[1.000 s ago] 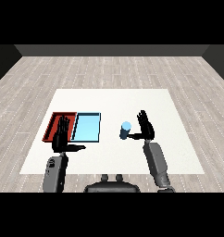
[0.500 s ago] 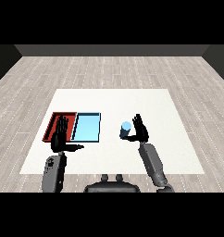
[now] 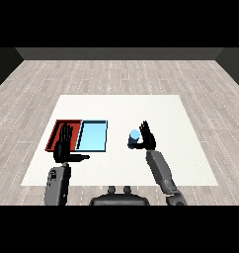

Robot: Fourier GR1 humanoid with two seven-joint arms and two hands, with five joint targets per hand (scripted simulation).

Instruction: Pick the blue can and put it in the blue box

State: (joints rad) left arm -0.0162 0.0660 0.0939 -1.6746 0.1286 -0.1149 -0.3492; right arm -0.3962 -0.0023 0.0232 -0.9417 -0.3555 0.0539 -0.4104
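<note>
One white table [image 3: 190, 148], two trays, one can, two hands. The red tray [image 3: 56, 129] and the blue tray [image 3: 93, 135] lie side by side at centre left of the frame, red outermost. The single blue can [image 3: 134, 139] stands upright just right of centre, apart from the blue tray (bare table between them). The right hand [image 3: 147, 140] is against the can's right side, fingers still open, not yet grasping it. The left hand [image 3: 64, 147] sits at lower left over the near edge of the red tray, fingers straight and spread, thumb out to the right; it holds nothing. Grey forearms enter from the lower corners.
</note>
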